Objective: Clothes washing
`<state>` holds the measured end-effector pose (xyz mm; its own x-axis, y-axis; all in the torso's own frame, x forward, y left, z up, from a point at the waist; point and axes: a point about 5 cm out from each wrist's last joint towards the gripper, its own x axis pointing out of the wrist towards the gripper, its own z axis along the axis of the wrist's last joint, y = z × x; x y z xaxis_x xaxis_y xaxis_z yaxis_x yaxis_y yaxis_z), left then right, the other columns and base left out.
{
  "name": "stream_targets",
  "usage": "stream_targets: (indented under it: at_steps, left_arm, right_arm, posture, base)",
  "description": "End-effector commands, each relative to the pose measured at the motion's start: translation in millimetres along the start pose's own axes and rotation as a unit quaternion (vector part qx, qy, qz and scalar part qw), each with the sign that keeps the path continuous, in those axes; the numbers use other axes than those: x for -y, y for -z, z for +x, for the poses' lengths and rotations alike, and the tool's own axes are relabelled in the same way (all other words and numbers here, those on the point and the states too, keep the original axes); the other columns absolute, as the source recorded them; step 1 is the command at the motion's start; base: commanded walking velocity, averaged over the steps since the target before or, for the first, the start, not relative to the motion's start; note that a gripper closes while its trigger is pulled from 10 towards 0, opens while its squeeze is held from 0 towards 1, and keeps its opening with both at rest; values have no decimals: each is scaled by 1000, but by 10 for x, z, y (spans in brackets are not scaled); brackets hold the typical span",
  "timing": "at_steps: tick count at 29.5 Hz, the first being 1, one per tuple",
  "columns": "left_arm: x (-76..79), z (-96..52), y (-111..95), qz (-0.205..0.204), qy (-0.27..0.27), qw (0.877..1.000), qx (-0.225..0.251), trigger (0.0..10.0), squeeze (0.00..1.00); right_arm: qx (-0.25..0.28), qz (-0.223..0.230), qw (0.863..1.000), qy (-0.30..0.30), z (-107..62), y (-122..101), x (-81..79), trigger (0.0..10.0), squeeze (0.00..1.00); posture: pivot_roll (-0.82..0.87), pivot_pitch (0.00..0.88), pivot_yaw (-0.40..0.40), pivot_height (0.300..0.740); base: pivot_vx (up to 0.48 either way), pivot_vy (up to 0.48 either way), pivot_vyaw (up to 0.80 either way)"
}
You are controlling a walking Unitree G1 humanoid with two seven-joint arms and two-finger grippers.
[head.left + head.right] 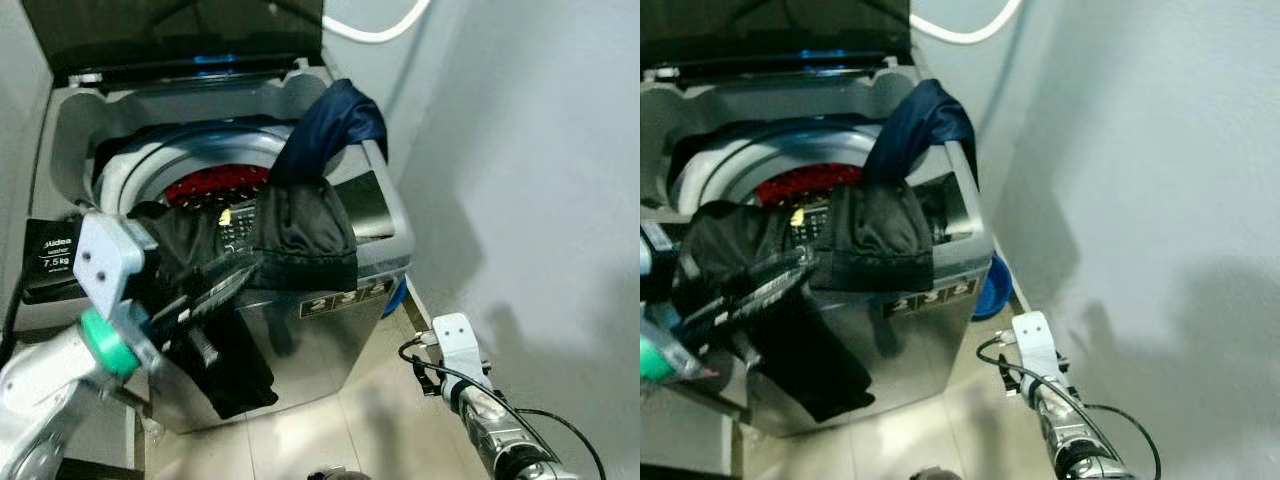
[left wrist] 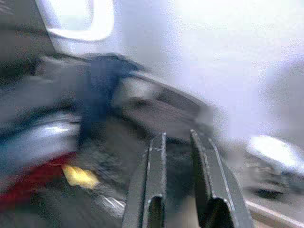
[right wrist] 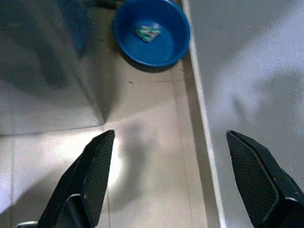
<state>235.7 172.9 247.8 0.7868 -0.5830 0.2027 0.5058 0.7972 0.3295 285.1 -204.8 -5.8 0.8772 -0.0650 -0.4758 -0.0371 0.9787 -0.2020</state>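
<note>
1. Black garment (image 1: 290,235) drapes over the washing machine's (image 1: 375,210) front rim, hanging outside.
2. Left gripper (image 2: 176,183), fingers nearly together, sits at the garment; whether it grips is unclear.
3. Right gripper (image 3: 173,183) hangs wide open over the floor.

Your head views are evenly lit and fairly sharp; soft shadows fall on the wall (image 1: 540,200). Left wrist view heavily motion-blurred, glare upper right. Right wrist view crisp.

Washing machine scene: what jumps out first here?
Dark clothes spill over the front edge of the open top-loading washer, a navy piece on its right rim. The left gripper is in front of that black fabric. Beside the washer, a blue basin sits on the floor.
</note>
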Motion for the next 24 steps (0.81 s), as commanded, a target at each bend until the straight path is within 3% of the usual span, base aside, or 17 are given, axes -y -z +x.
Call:
stream_targets:
  at_steps: [1, 3, 5, 9, 10, 11, 12, 14, 15, 18, 24]
  left_arm:
    - [-51, 73, 53, 67, -48, 997, -3, 10000, 0]
    - [-62, 110, 60, 90, -61, 994, -1, 10000, 0]
    - [-23, 154, 147, 133, -91, 987, -5, 10000, 0]
    - [-8, 158, 173, 146, -98, 984, -7, 10000, 0]
    - [13, 154, 228, 156, -112, 981, -12, 10000, 0]
    - [34, 153, 285, 160, -123, 979, -17, 10000, 0]
    - [34, 153, 285, 160, -123, 979, -17, 10000, 0]
    - [85, 158, 426, 148, -147, 978, -28, 10000, 0]
    - [85, 158, 426, 148, -147, 978, -28, 10000, 0]
    - [85, 207, 508, 114, -189, 975, -24, 10000, 0]
    - [24, 226, 530, 86, -221, 971, -18, 10000, 0]
  right_arm:
    - [21, 30, 999, 32, -1, -45, 93, 10000, 0]
    - [37, 43, 997, 47, -5, -81, 158, 10000, 0]
    - [121, 64, 987, 81, -17, -337, 370, 10000, 0]
    - [150, 67, 983, 86, -25, -440, 418, 10000, 0]
    - [187, 70, 976, 86, -35, -577, 437, 10000, 0]
    - [221, 67, 970, 76, -50, -710, 413, 10000, 0]
    - [221, 67, 970, 76, -50, -710, 413, 10000, 0]
    - [300, 58, 951, 39, -120, -1036, 264, 10000, 0]
    - [300, 58, 951, 39, -120, -1036, 264, 10000, 0]
    - [366, 67, 928, 18, -239, -1320, 98, 10000, 0]
    - [384, 111, 916, 25, -352, -1382, 48, 10000, 0]
  posture:
    - [56, 62, -4, 740]
    - [57, 62, -4, 740]
    - [49, 60, 4, 740]
    - [49, 59, 5, 740]
    - [48, 57, 6, 740]
    - [46, 56, 6, 740]
    - [46, 56, 6, 740]
    - [39, 54, 5, 740]
    - [39, 54, 5, 740]
    - [42, 50, 0, 740]
    - [41, 47, 2, 740]
  base:
    - [0, 0, 0]
    - [0, 0, 0]
    - [0, 0, 0]
    - [0, 0, 0]
    - [0, 0, 0]
    - [0, 0, 0]
    - [0, 0, 0]
    - [0, 0, 0]
    - [0, 0, 0]
    - [0, 0, 0]
    - [0, 0, 0]
